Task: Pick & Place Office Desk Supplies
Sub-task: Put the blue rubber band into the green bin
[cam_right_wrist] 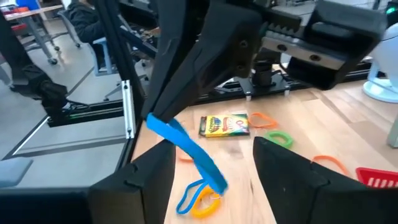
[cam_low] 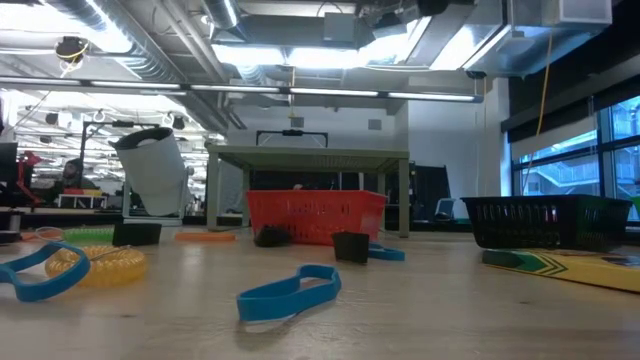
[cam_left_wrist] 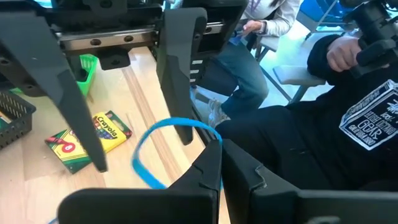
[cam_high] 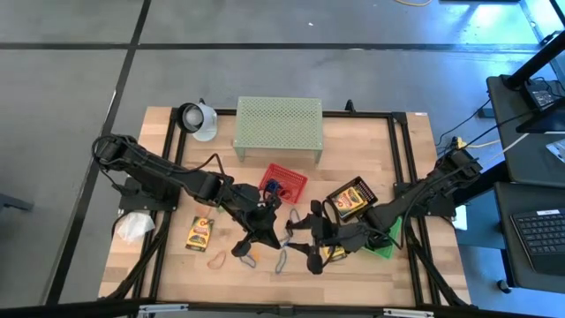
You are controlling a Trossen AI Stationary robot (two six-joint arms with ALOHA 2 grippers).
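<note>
Front blue loop (cam_low: 290, 293): lies flat on the wooden surface (cam_low: 420, 320), closest to the low camera, nothing touching it.
Yellow coil (cam_low: 95, 265): a little farther back on the low view's left edge, with a second blue loop (cam_low: 35, 275) just beside it.
Flat crayon box (cam_low: 570, 265): lies on the surface at the low view's right edge, in front of a black basket (cam_low: 545, 220).
Left pincer (cam_left_wrist: 221, 146): near the front middle of the surface, fingers pressed together on a blue band (cam_left_wrist: 152, 134), which arcs away from its tips.
Right pincer (cam_right_wrist: 214, 155): faces the left one, just beside it; its fingers stand wide apart, one on each side of the band and clear of it.
Blue band: off the surface, pinched by the left arm's fingertips only.
Crayon boxes: one (cam_right_wrist: 225, 125) lies flat beyond the left pincer among orange and green loops; another (cam_left_wrist: 87, 140) lies beneath the right arm, near a green basket (cam_left_wrist: 87, 68).
Red basket (cam_high: 284, 181): behind both pincers, mid-surface.
Pale green shelf (cam_high: 278, 126): at the far edge, behind the red basket.
White wad (cam_high: 132, 227): on the left side of the surface.
Beyond the surface: seated people in dark clothing show in both wrist views.
</note>
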